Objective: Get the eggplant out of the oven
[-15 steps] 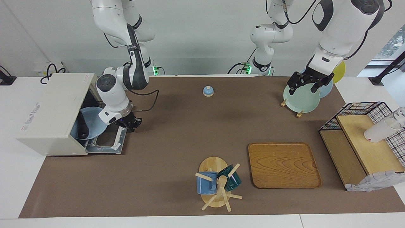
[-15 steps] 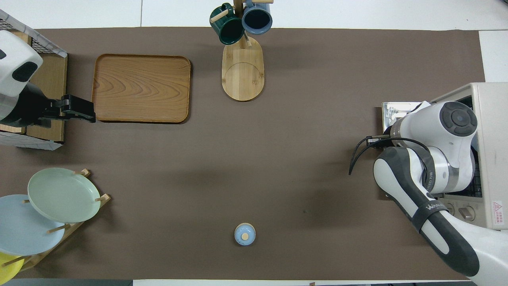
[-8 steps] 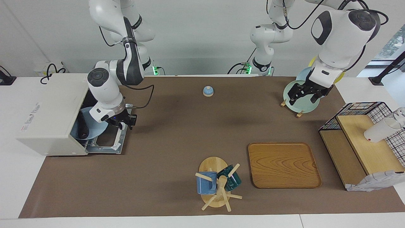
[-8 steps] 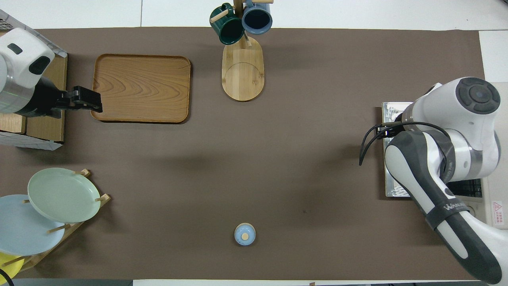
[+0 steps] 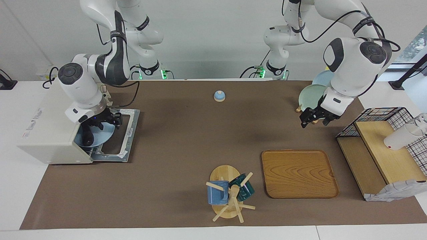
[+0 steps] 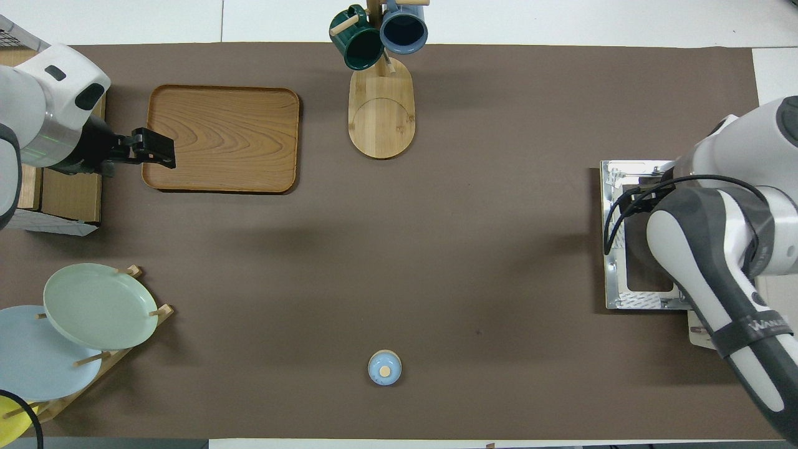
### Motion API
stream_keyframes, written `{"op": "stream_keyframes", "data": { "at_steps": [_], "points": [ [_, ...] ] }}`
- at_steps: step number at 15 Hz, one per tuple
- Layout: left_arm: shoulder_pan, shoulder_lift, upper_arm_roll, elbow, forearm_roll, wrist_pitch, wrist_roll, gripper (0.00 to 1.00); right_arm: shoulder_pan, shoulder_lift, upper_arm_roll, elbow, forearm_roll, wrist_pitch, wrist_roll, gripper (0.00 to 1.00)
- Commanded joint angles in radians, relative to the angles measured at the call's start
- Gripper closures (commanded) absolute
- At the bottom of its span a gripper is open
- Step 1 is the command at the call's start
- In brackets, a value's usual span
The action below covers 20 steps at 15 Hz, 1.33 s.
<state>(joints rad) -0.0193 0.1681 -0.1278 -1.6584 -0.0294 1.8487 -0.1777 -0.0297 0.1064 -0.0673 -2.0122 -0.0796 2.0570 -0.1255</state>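
The off-white oven (image 5: 50,126) stands at the right arm's end of the table with its door (image 5: 125,133) folded down flat. Inside its mouth a light blue plate (image 5: 104,134) holds the dark eggplant (image 5: 87,137), which lies along the plate's inner part. My right gripper (image 5: 104,122) hangs at the oven mouth just over the plate, close to the eggplant's nearer end. In the overhead view my right arm hides the oven's inside; only the door (image 6: 617,293) shows. My left gripper (image 5: 313,117) is open and empty, over the mat between the plate rack and the wooden tray.
A wooden tray (image 5: 298,173) and a mug tree (image 5: 230,195) with two mugs lie farther from the robots. A plate rack (image 5: 313,96), a black wire basket rack (image 5: 380,116) with a white cup (image 5: 400,138), and a small blue knobbed lid (image 5: 219,96) also stand on the mat.
My right gripper moved from over the open door's outer edge in toward the oven mouth, over the plate. My left gripper moved down and a little further toward the wooden tray.
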Motion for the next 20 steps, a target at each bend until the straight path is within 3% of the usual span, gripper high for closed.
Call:
{"op": "stream_keyframes", "data": {
  "at_steps": [1, 4, 6, 7, 8, 13, 17, 20],
  "points": [
    [0.012, -0.009, -0.007, -0.011, -0.012, 0.014, 0.02, 0.0, 0.0, -0.028, 0.008, -0.1, -0.011, 0.115, -0.008, 0.37],
    [0.013, -0.009, -0.007, -0.009, -0.017, 0.012, 0.015, 0.0, 0.007, -0.031, 0.009, -0.112, -0.011, 0.14, -0.005, 0.43],
    [0.013, -0.009, -0.007, -0.009, -0.017, 0.012, 0.017, 0.0, 0.002, -0.043, 0.008, -0.163, -0.011, 0.196, -0.012, 0.53],
    [0.013, -0.009, -0.007, -0.007, -0.017, 0.012, 0.017, 0.0, -0.001, -0.048, 0.008, -0.174, -0.011, 0.196, -0.022, 0.72],
    [0.013, -0.009, -0.007, -0.007, -0.017, 0.012, 0.017, 0.0, 0.0, -0.053, 0.008, -0.183, -0.011, 0.193, -0.038, 1.0],
    [0.012, -0.009, -0.007, -0.009, -0.017, 0.009, 0.015, 0.0, 0.023, -0.05, 0.011, -0.151, -0.029, 0.146, -0.117, 1.0],
    [0.012, -0.009, -0.007, -0.004, -0.017, 0.007, 0.015, 0.0, 0.147, -0.017, 0.011, -0.011, -0.034, -0.01, -0.045, 1.0],
    [0.01, -0.009, -0.007, -0.003, -0.017, 0.006, 0.015, 0.0, 0.288, -0.017, 0.009, -0.002, -0.035, -0.041, 0.119, 1.0]
  ]
}}
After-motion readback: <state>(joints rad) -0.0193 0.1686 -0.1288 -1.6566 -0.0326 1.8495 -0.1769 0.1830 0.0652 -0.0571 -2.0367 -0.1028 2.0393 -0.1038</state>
